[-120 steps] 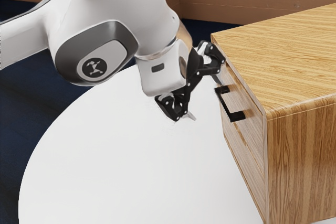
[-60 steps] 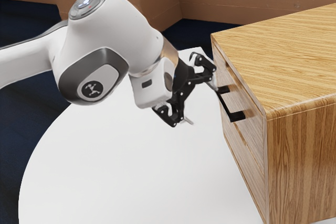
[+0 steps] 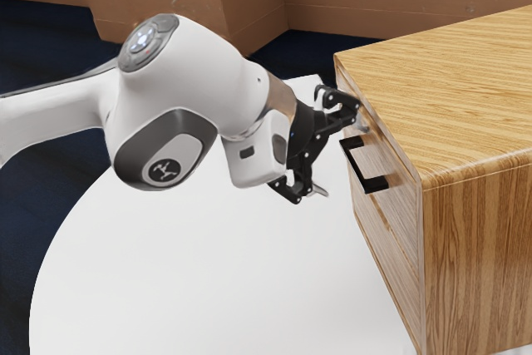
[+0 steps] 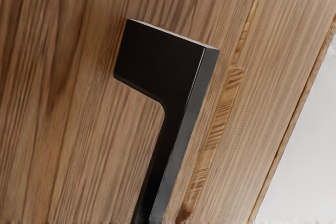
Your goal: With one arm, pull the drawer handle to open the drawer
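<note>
Black two-finger claw (image 3: 337, 154) hovering w/ fingers spread wide, gripping nothing; sitting just beside black rectangular bar handle (image 3: 366, 164) on light wooden drawer front (image 4: 63, 103); round white surface (image 3: 191, 272) lying underneath.

The white table (image 3: 166, 272) in front of the wooden cabinet (image 3: 465, 81) offers wide free room for passing. The black handle (image 3: 358, 166) stands out from the drawer front (image 3: 391, 197), with a gap behind its bar. The cabinet's front wall closes the way beyond.
</note>
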{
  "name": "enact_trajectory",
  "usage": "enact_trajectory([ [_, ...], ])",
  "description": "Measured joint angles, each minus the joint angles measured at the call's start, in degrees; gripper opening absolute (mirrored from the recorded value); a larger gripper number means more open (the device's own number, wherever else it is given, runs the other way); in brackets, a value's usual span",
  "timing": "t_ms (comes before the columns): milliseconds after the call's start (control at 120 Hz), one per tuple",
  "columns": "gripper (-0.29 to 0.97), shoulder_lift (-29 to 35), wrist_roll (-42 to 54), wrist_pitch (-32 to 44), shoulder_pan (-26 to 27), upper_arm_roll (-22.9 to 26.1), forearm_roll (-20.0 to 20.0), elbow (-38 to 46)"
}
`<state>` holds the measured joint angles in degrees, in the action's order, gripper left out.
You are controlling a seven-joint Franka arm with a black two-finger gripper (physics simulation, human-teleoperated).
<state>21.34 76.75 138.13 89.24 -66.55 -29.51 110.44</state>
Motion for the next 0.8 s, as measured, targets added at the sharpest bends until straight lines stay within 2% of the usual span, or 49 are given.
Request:
enact_trajectory([
  [25, 0.87, 0.01, 0.07, -0.19, 0.05, -0.56, -0.05, 0.50],
  [92, 0.68, 0.02, 0.21, -0.88, 0.04, -1.29, -0.19, 1.19],
  [358, 0.69, -0.19, 0.44, -3.22, 0.20, -1.66, -0.50, 1.52],
  [492, 0.79, -0.14, 0.56, -10.17, 0.01, -1.55, -0.15, 0.95],
  [517, 0.71, -0.20, 0.59, -12.17, -0.01, -1.34, 0.01, 0.33],
  [550, 0.64, -0.42, 0.60, -15.98, -0.43, -0.82, 0.59, -1.56],
  [575, 0.40, -0.69, 0.50, -20.11, -2.82, 0.99, 1.74, -3.57],
  [600, 0.37, -0.74, 0.07, -25.23, -6.25, 3.32, 2.63, -5.70],
  [617, 0.28, -0.86, -0.41, -29.13, -8.96, 4.76, 3.43, -7.66],
  [658, 0.37, -1.77, -2.59, -41.54, -15.97, 9.79, 5.88, -17.08],
  [708, 0.46, -2.21, -5.85, -55.88, -21.21, 17.15, 7.85, -27.63],
  [750, 0.51, -2.59, -8.80, -64.89, -23.43, 21.49, 9.16, -32.41],
  [800, 0.56, -3.56, -12.53, -73.01, -24.36, 23.87, 10.40, -34.84],
])
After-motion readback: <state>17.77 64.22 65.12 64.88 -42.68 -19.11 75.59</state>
